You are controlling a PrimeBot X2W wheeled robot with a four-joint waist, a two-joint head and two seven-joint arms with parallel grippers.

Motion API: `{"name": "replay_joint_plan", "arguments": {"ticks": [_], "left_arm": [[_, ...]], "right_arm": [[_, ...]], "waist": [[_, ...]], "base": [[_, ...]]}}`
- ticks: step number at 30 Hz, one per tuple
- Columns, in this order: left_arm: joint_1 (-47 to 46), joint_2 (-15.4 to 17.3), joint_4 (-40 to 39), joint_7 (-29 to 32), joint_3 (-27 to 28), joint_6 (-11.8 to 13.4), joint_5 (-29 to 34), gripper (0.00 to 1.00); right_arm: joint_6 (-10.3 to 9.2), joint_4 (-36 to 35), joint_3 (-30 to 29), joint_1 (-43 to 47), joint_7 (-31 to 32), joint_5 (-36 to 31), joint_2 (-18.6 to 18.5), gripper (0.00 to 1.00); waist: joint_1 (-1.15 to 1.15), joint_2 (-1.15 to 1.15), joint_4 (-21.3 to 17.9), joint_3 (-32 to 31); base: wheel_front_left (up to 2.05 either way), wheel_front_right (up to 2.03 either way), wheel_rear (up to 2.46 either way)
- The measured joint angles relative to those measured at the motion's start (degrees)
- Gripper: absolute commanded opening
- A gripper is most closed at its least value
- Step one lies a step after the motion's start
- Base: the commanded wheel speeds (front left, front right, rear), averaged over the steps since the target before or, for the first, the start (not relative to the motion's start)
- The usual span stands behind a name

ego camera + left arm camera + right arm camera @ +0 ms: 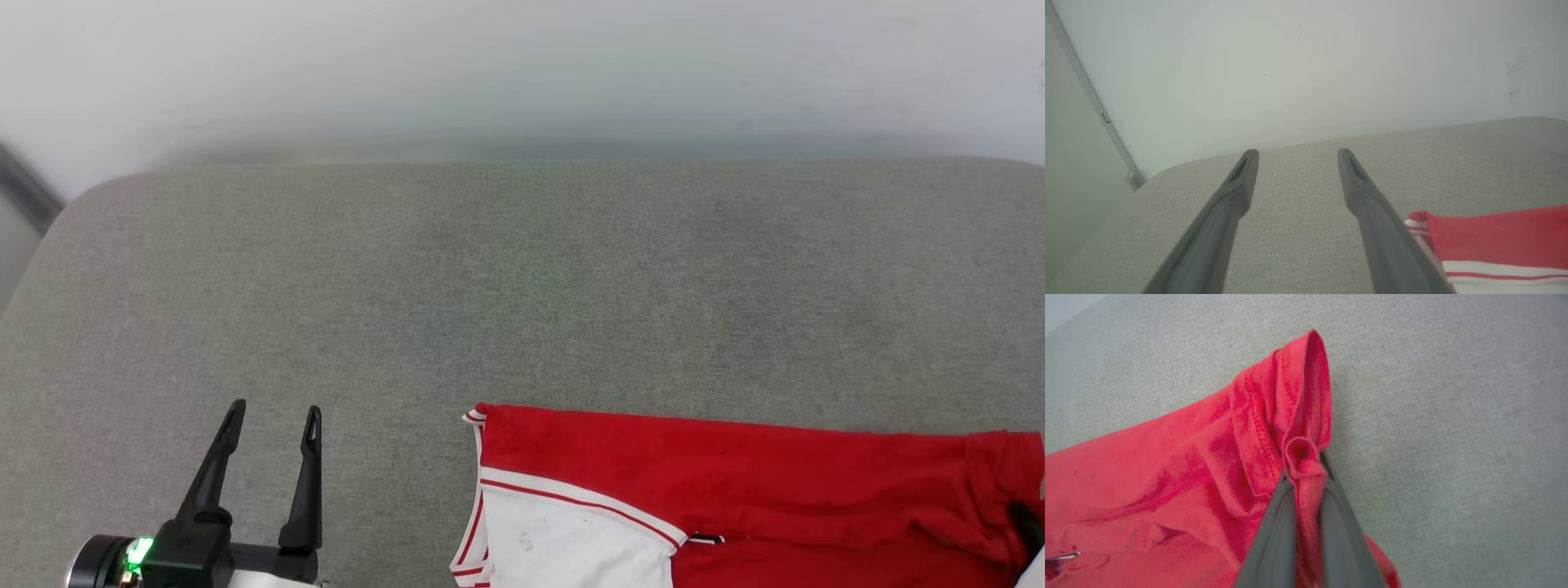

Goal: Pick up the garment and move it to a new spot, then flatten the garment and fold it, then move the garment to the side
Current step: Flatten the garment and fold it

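The garment (pixel 735 482) is a red jersey with a white sleeve and red-and-white striped trim, lying folded along the near edge of the grey cushion, right of centre. Its chest lettering is hidden. My right gripper (pixel 1306 465) is shut on a bunched red fold at the garment's hemmed corner (pixel 1274 416); in the head view a dark finger (pixel 1024 523) shows at the garment's right end. My left gripper (pixel 273 425) stands open over bare cushion, left of the garment's striped edge (pixel 1419 224), with nothing between its fingers (pixel 1241 179).
The grey fabric cushion (pixel 522 294) stretches wide behind and to the left of the garment. A pale wall (pixel 522 73) rises behind it. At the far left the cushion's rounded corner meets a dark vertical strip (pixel 1094 102).
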Motion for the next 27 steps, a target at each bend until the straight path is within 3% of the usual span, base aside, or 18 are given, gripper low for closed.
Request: {"name": "replay_joint_plan", "arguments": {"ticks": [14,21,27], "left_arm": [[1.1,-1.2,0.2,0.0,0.2,-0.4,0.1,1.00],[1.1,-1.5,0.4,0.0,-0.2,-0.6,0.2,1.00],[1.1,-1.6,0.5,0.0,-0.3,-0.9,0.5,1.00]], "right_arm": [[-0.02,-23.3,10.4,7.6,11.7,5.5,6.7,0.00],[-0.03,-27.0,18.8,7.3,16.0,8.3,10.8,0.00],[-0.03,-25.9,24.6,4.2,16.4,13.2,12.1,0.00]], "waist": [[0.00,0.00,-0.4,-1.6],[0.00,0.00,0.8,-1.8],[-0.01,0.00,2.2,-1.8]], "base": [[0.00,0.00,0.00],[0.00,0.00,0.00],[0.00,0.00,0.00]]}}
